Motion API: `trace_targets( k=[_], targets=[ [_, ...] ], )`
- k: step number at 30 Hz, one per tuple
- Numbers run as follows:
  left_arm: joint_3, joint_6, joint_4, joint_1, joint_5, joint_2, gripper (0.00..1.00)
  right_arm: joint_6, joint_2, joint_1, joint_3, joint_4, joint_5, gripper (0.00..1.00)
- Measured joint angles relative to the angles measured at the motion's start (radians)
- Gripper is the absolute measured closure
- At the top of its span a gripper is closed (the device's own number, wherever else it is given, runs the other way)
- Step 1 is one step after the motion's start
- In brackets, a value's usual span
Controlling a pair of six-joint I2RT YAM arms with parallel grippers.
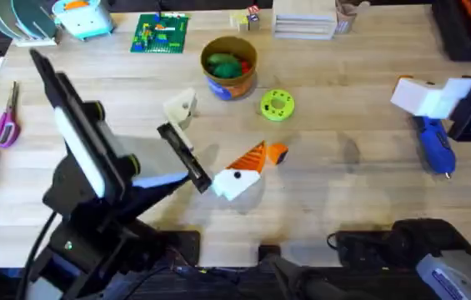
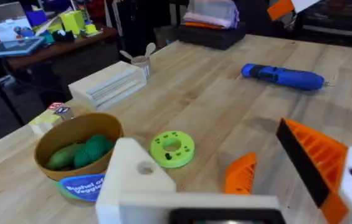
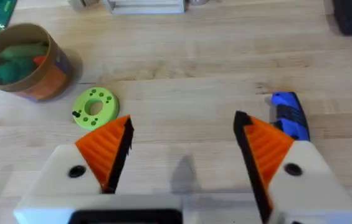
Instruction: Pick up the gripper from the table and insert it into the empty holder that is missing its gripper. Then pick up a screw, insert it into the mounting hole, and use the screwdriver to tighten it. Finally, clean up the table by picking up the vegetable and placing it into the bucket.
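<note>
The overhead camera looks down and forward from above the arm bases. The left wrist camera sits low, close behind its jaws, facing across the table; ahead of them lie the green disc (image 2: 171, 149) and bucket (image 2: 79, 152). The right wrist camera looks steeply down past its jaws at both.

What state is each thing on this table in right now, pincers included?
Left pincer: open, empty.
Right pincer: open, empty.
Holder: bare, no orange piece fitted.
Orange fingertip piece: loose on the table.
Screwdriver: lying on its side.
Bucket: upright, green vegetables inside.
</note>
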Motion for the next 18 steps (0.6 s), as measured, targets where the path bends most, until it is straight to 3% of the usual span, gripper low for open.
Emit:
trace_targets(
  k=[9, 18],
  targets=[
    [-0.175, -0.025, 0.002, 0.0, 0.0, -0.235, 0.008, 0.0, 0.0, 0.0, 0.0, 0.0, 0.0, 0.01],
    [-0.183, -0.029, -0.04, 0.0, 0.007, -0.241, 0.008, 0.0, 0.0, 0.0, 0.0, 0.0, 0.0, 0.011]
  ],
)
